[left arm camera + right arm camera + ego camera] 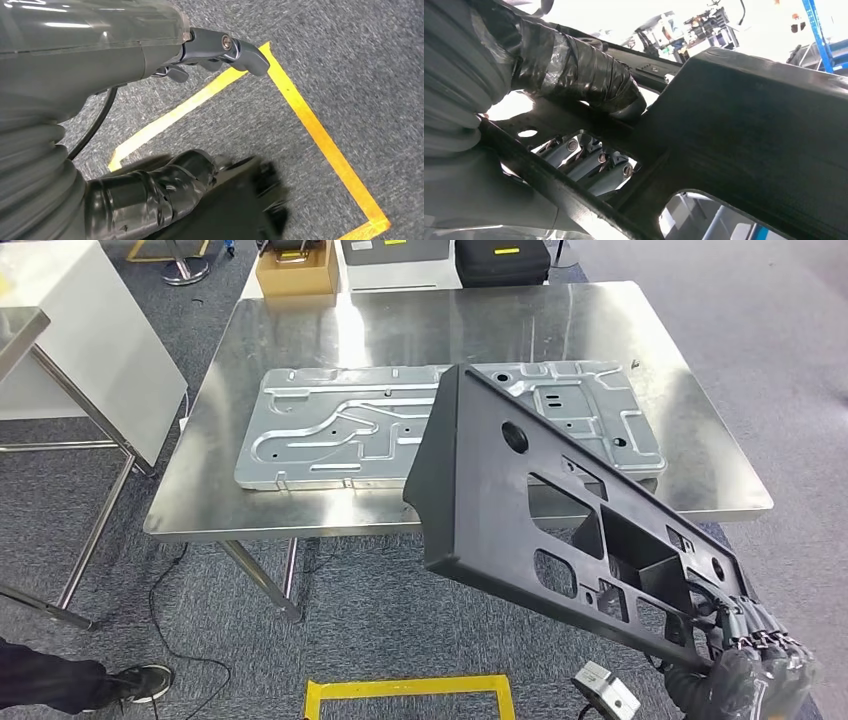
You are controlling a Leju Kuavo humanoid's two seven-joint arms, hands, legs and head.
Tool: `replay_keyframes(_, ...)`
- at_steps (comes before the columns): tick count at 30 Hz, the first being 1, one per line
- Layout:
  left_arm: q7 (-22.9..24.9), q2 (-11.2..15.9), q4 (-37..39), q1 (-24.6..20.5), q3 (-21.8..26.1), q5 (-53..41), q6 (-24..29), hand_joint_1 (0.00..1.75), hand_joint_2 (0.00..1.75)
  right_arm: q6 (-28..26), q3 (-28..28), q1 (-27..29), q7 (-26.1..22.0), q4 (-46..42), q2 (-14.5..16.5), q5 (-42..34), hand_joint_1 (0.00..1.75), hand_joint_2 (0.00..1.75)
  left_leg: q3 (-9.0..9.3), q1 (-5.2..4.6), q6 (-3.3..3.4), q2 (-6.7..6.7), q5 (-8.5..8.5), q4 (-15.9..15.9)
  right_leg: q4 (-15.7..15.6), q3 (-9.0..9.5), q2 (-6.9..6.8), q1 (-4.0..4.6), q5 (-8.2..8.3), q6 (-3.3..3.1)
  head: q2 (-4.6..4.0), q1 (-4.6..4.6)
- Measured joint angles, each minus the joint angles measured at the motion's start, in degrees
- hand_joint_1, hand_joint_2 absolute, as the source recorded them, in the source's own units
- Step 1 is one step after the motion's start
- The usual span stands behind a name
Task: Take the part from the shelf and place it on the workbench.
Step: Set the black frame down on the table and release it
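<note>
The part is a long black plastic panel with several cut-outs, tilted in the air in front of the steel workbench. My right hand grips its near lower end at the bottom right of the head view. The panel's far end hangs over the workbench's front edge, above a stamped metal sheet lying there. In the right wrist view the taped thumb presses one face of the black panel and fingers show through a cut-out. My left hand hangs over the carpet, fingers apart, holding nothing.
A yellow tape square marks the grey carpet below me. A white table with steel legs stands at the left. A cardboard box and a black case lie beyond the workbench. A person's shoe is at the lower left.
</note>
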Motion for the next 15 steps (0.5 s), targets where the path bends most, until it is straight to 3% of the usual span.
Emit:
replay_keyframes(1,0.00,0.00,0.00,0.06,-0.07,-0.03,0.00,0.00,1.75,0.00,0.09,-0.06,0.10,0.09,-0.08,0.01,1.75,1.75,-1.00,0.06,0.01,0.00,0.78,0.30,0.00,0.30,0.03,0.04,-0.29,0.00,0.00,-0.01)
replay_keyframes(2,0.00,0.00,0.00,0.10,-0.12,-0.05,0.01,0.00,1.75,0.00,0.20,-0.11,0.18,0.17,-0.14,0.04,1.75,1.75,-0.92,0.10,0.11,0.00,2.73,-1.51,0.00,0.72,0.05,0.07,-0.59,0.04,0.00,-0.01)
replay_keyframes(4,0.02,0.02,0.00,0.13,-0.17,-0.12,0.01,0.00,1.75,0.00,0.49,-0.32,0.31,0.29,-0.25,0.12,1.75,1.75,1.09,0.04,0.56,0.02,7.77,-8.35,-0.03,1.71,0.06,0.12,-1.27,0.22,0.00,0.02)
replay_keyframes(6,0.05,0.04,0.00,0.04,-0.22,-0.15,0.02,0.00,1.75,0.00,0.73,-0.66,0.48,0.45,-0.34,0.26,1.75,1.75,2.51,-0.35,1.12,0.05,8.75,-13.07,-0.05,2.22,0.07,0.17,-1.82,0.68,0.00,-0.03)
replay_keyframes(8,0.07,0.09,0.00,0.05,-0.27,-0.19,0.02,0.00,1.75,0.00,0.89,-0.89,0.72,0.66,-0.48,0.39,1.75,1.75,2.99,-0.72,1.66,0.03,8.23,-14.17,-0.20,2.51,0.06,0.20,-2.32,1.40,0.00,-0.13)
replay_keyframes(10,0.06,0.12,0.00,0.22,-0.32,-0.22,0.03,0.00,1.75,0.00,1.01,-1.02,0.86,0.75,-0.71,0.44,1.75,1.75,4.16,-0.40,2.23,0.04,9.38,-15.23,0.00,3.04,0.02,0.20,-3.01,2.06,0.00,-0.14)
replay_keyframes(12,0.03,0.10,0.00,0.14,-0.36,-0.24,0.03,0.00,1.75,0.00,1.11,-1.21,0.96,0.78,-0.93,0.44,1.75,1.75,5.31,-0.05,2.73,0.12,9.48,-16.23,3.75,1.44,0.01,0.17,-4.87,2.51,0.00,-0.07)
replay_keyframes(14,0.02,0.10,0.00,-0.01,-0.38,-0.25,0.02,0.00,1.75,0.00,1.23,-1.30,1.04,0.92,-1.10,0.44,1.75,1.75,5.92,-0.11,3.04,0.12,9.00,-16.39,11.12,-3.16,0.02,0.04,-7.38,2.84,0.00,-0.02)
replay_keyframes(15,0.02,0.10,0.00,-0.01,-0.39,-0.25,0.02,0.00,1.75,0.00,1.28,-1.29,1.05,1.05,-1.18,0.44,1.75,1.75,6.22,-0.15,3.09,0.08,8.66,-16.37,14.00,-5.40,0.01,-0.07,-7.69,2.98,0.00,-0.02)
